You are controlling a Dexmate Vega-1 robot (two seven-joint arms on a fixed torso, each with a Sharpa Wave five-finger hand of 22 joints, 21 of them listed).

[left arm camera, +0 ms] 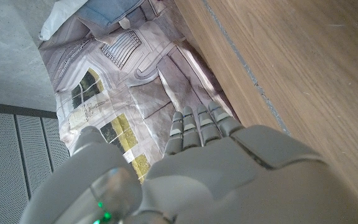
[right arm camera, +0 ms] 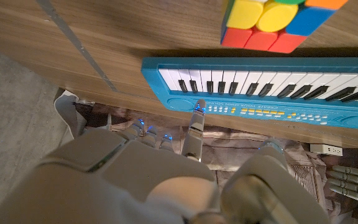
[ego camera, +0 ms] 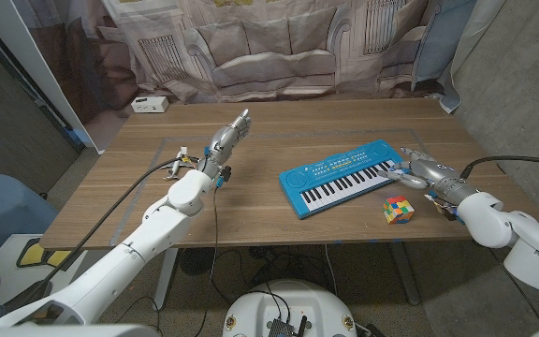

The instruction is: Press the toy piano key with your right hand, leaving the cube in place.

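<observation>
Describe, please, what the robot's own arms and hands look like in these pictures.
Both arms have glossy white rounded shells. The left robot hand and right robot hand are silver-grey with segmented fingers. A black cable runs along each arm. The right wrist view shows small blue lights at the fingers' tips; the left wrist view shows a green one.

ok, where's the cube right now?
Head view: the colourful puzzle cube sits on the table's right side, just in front of the blue toy piano, near the right robot hand.

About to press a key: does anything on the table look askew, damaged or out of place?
Only the toy piano lies at an angle to the table edge. The cube sits beside its keys, apart from it. The right hand is at the piano's right end. No visible damage.
</observation>
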